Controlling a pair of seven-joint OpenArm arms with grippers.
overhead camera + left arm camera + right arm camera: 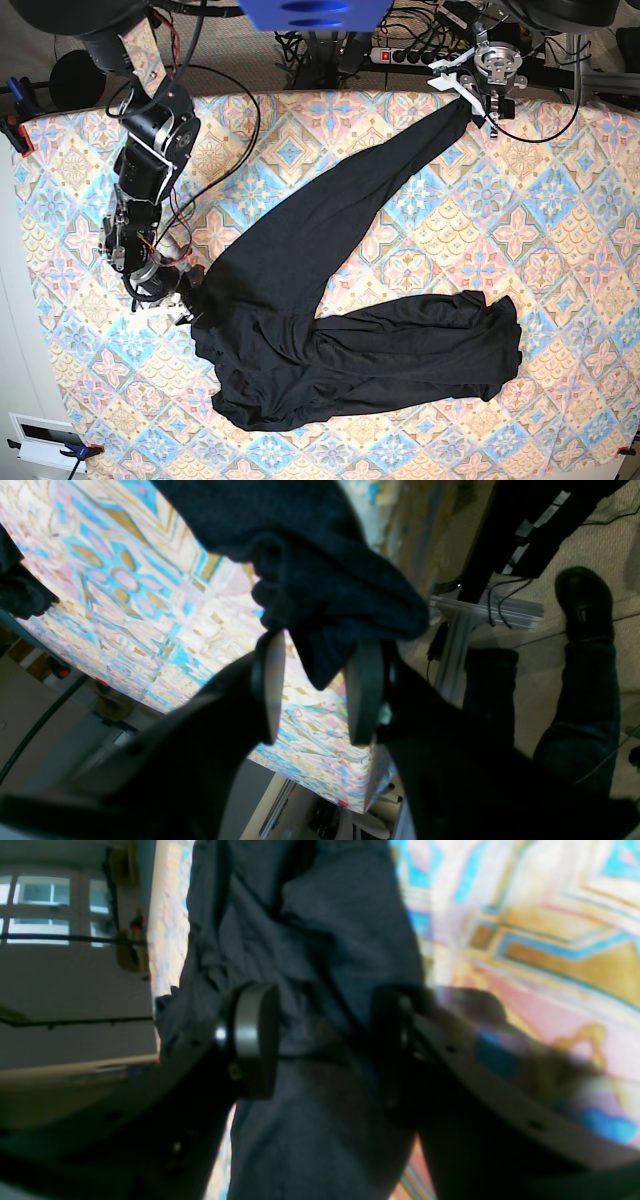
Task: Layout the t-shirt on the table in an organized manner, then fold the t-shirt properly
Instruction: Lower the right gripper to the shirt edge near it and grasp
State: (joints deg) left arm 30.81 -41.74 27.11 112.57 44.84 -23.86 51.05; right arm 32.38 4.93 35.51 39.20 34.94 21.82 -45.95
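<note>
Base view: t-shirt (330,330) lies bunched on the desk (560,200), one sleeve stretched as a long diagonal axis toward the far edge, where the left claw (478,92) pinches the cuff. Right claw (186,296) appears still open over fabric at the body's near-left edge, though its wrist view is blurred. To spread well, close the right claw, then draw both grips apart, keeping cloth low and taut.
</note>
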